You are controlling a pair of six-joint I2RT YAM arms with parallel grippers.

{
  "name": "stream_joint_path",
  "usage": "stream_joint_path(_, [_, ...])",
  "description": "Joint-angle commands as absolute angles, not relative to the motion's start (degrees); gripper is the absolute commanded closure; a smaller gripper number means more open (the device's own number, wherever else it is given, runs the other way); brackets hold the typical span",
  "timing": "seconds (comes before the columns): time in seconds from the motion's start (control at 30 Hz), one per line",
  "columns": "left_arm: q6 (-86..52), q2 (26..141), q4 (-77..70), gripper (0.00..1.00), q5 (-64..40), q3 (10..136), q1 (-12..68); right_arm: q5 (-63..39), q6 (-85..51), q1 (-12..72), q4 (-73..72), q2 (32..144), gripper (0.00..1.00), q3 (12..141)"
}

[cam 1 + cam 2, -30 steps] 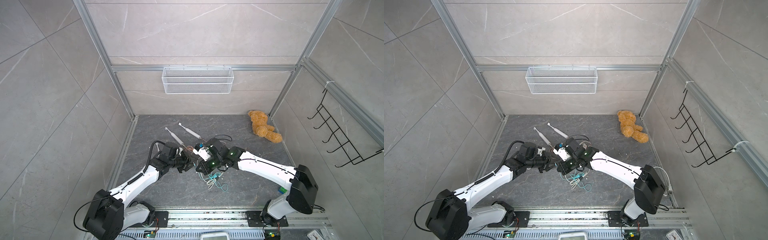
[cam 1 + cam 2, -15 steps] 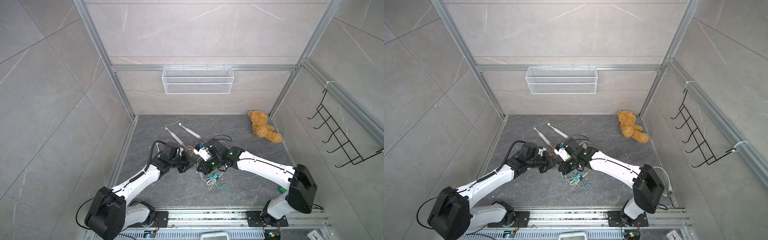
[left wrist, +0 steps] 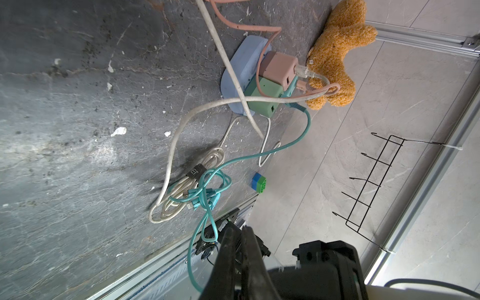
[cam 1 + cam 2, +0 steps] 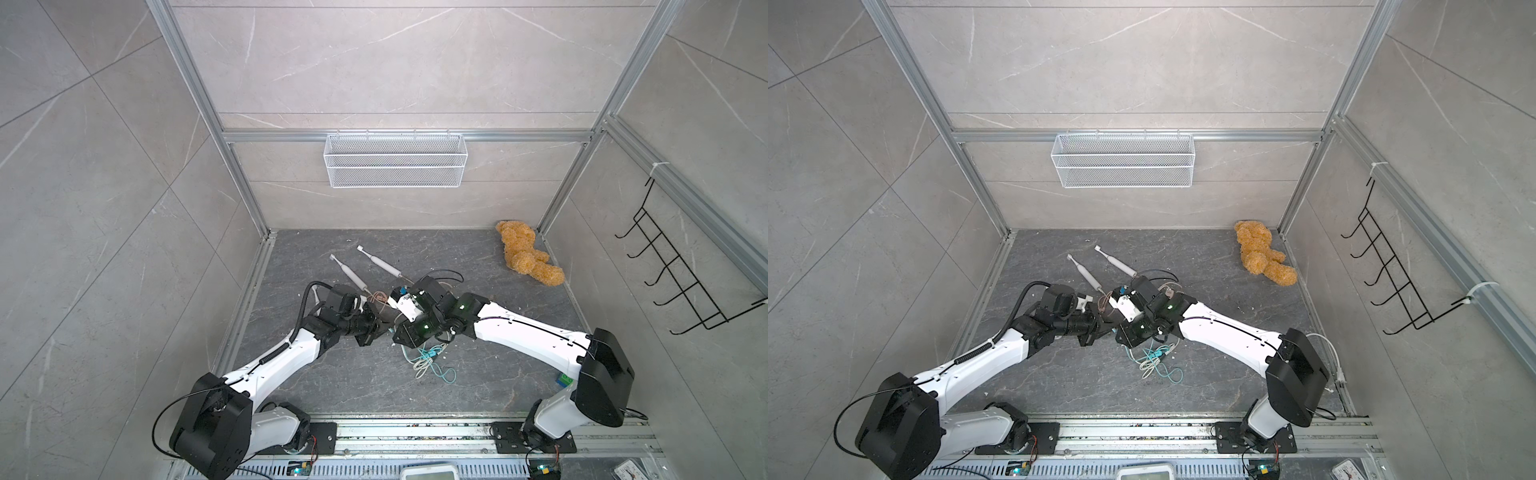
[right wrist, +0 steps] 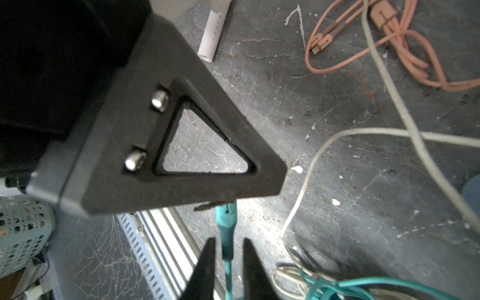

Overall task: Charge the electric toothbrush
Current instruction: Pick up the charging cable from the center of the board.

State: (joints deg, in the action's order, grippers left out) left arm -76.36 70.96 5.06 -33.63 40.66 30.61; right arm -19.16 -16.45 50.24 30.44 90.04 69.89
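- On the robot's left half of the bench (image 4: 478, 365), the left end effector (image 3: 237, 231) is pinched fully together. In the right wrist view it seems to hold only the metal tip of the teal cable (image 5: 226, 228). With so little in the grip, you risk the plug twisting or slipping out once you pull on it.
- Just beside that arm, a white toothbrush handle (image 5: 211, 36) lies flat, partly hidden under the arm in both top views. Sweep low and you may knock it or send it rolling.
- Behind the meeting point, two grey toothbrushes (image 4: 350, 273) lie side by side, apart from both arms. I cannot tell which brush you mean to charge, so you could carry the plug to the wrong one.
- At the centre, the right end effector (image 5: 229, 241) stands narrowly parted around the teal cable's boot and does not seem to press on it. Back out crookedly and a finger may drag the cable out of the left grip.
- Right of that, the teal cable loops through a coiled white cable (image 3: 181, 192). Lift the plug far and the tangle may tighten and tow the whole bundle along.
- Further right, the teal cable appears to end at the green adapter (image 3: 265, 96), which sits on the power strip (image 3: 241, 62). A hard tug may unseat it and leave the brush without power.
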Motion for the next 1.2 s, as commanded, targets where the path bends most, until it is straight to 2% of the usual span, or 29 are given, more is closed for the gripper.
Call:
stream_joint_path(0.0, [-77.2, 71.3, 5.8, 1.00, -35.6, 41.4, 30.6, -15.1, -14.4, 50.7, 28.3, 86.1, 0.65, 67.9])
stream_joint_path(0.2, [-82.3, 71.5, 5.3, 1.00, -37.9, 39.7, 28.7, -6.3, -5.1, 54.0, 17.1, 80.4, 0.61, 57.1])
stream_joint_path(0.33, [-82.5, 71.7, 6.5, 1.00, -38.8, 39.9, 28.0, 3.1, 3.7, 59.5, 9.3, 78.7, 0.60, 52.3])
stream_joint_path(0.57, [-81.3, 71.6, 8.7, 1.00, -38.7, 41.1, 27.9, 15.2, 11.5, 63.2, -3.8, 79.5, 0.62, 47.8])
stream_joint_path(0.77, [-81.0, 71.9, 9.2, 1.00, -38.8, 41.0, 27.8, 18.7, 15.9, 64.9, -10.1, 81.5, 0.66, 46.5])
stream_joint_path(0.93, [-81.1, 71.8, 9.3, 1.00, -39.0, 41.2, 27.5, 17.2, 16.6, 65.1, -9.5, 83.8, 0.68, 47.3])
stream_joint_path(1.17, [-80.9, 71.9, 9.4, 1.00, -39.3, 41.1, 27.1, 17.3, 16.4, 65.1, -9.8, 84.4, 0.76, 46.3])
